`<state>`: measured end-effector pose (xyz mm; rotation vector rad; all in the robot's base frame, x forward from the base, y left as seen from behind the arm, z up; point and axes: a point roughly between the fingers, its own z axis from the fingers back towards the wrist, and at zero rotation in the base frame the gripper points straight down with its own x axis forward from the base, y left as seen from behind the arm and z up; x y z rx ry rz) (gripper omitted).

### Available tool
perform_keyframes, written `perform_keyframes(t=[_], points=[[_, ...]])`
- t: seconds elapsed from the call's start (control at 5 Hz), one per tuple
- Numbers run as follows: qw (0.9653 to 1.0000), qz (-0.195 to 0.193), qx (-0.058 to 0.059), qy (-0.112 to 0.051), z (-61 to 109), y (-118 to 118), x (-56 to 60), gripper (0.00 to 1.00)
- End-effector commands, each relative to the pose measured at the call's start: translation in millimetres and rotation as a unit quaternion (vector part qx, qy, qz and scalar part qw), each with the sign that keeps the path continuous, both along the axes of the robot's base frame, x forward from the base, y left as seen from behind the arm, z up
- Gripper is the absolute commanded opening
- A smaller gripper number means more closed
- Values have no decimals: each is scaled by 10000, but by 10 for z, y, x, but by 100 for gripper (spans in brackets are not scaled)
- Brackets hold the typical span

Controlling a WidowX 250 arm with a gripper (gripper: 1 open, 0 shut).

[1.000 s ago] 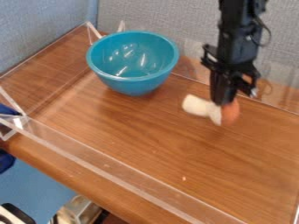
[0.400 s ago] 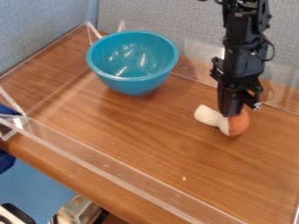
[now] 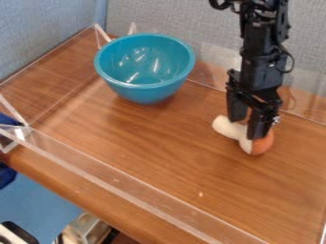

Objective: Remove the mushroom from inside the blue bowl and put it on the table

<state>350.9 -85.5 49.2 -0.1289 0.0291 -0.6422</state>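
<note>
The mushroom [image 3: 245, 135] lies on its side on the table [image 3: 128, 133] at the right, cream stem pointing left and orange-brown cap to the lower right. My gripper [image 3: 254, 122] hangs straight down over it. It is open, its black fingers spread on either side of the mushroom's top, and the mushroom rests on the wood. The blue bowl [image 3: 144, 67] stands upright at the back left with nothing visible inside, well apart from the gripper.
Low clear acrylic walls [image 3: 114, 181] edge the tabletop along the front, left and back. A blue-grey partition stands behind the table. The arm's black column rises from the gripper toward the top right.
The gripper came down and slightly right with the mushroom, set it on the wood, and its fingers have spread apart from the shut grip they had before.
</note>
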Motion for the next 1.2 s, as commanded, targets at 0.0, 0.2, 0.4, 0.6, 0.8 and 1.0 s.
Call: perform_keyframes(t=[0.0,0.2,0.4,0.6,0.8,1.0], points=[[9995,156,16,-266,209,77,123,100],[9990,292,127,-305,348,109,142,100],[9974,491,311,-416,597,158,115,100],[9941,817,457,-541,853,212,93,100],[9895,1114,655,-651,1121,242,54,100],[9858,1300,701,-804,1254,528,131,100]])
